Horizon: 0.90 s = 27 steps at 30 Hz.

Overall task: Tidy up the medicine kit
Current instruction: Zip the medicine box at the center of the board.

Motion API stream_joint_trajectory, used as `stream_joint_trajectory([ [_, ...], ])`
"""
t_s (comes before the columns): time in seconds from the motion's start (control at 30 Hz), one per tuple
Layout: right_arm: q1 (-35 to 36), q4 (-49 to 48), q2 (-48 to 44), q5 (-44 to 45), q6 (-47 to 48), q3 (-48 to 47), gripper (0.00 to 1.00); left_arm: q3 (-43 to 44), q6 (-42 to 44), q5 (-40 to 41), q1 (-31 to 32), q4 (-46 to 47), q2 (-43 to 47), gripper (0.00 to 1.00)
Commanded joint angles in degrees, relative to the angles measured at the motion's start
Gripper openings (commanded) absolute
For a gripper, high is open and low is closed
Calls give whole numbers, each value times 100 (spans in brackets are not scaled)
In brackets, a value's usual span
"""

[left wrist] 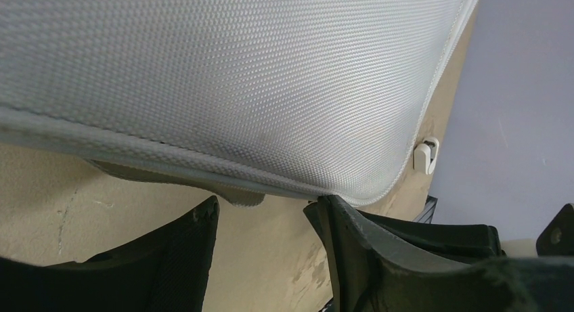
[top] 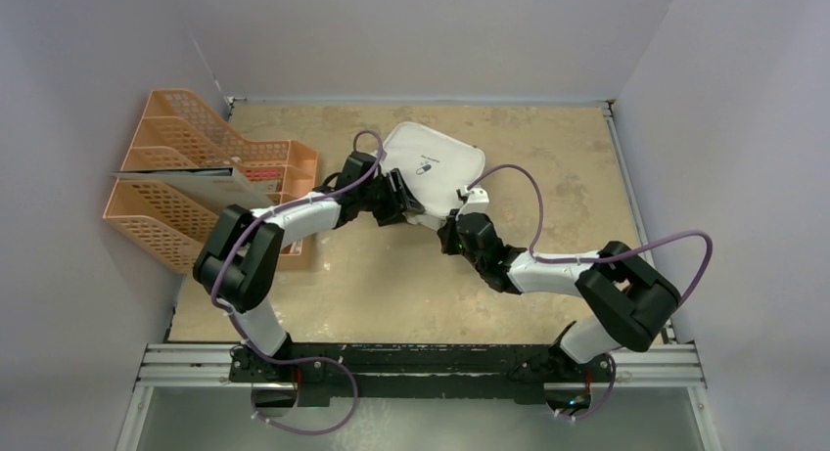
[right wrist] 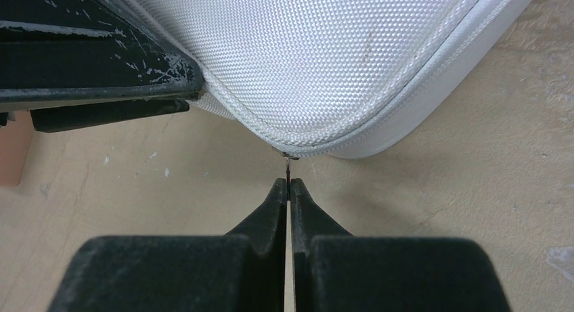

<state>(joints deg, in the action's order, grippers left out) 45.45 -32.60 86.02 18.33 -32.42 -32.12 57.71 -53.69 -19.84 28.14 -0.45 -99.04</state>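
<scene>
1. Right tool (right wrist: pixel 289 183): jaws pressed together on the thin metal zip pull (right wrist: pixel 288 164) at the near corner of the medicine kit (top: pixel 436 167).
2. Left tool (left wrist: pixel 265 204): jaws partly apart, tips at the kit's left edge (bare table (top: pixel 548 157) shows between them).
3. Medicine kit: pale grey, lid down, flat on the table, far centre.
4. Orange mesh trays (top: pixel 176 206): far left.

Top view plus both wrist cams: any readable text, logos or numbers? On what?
On the kit lid: a small dark pill mark with a line of tiny print beside it, too small to read.
Wrist views: plain woven kit fabric and zip edge only, no text.
Trays and table: nothing readable.
</scene>
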Motion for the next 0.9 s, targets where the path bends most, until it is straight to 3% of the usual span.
stream_joint_trajectory([
  [0.0,60,65,117,22,-74,-96,0,58,-179,-67,25,315,232,55],
  [0.17,95,88,125,21,-106,-184,0,-76,-390,312,34,335,652,55],
  [0.5,148,138,170,65,-88,-211,0,-97,-835,261,76,777,-120,54],
  [0.77,112,1659,99,1011,-42,-426,0,293,166,910,69,-447,-357,20],
  [0.87,14,1799,27,1265,70,-417,0,507,683,1148,69,-992,-469,15],
])
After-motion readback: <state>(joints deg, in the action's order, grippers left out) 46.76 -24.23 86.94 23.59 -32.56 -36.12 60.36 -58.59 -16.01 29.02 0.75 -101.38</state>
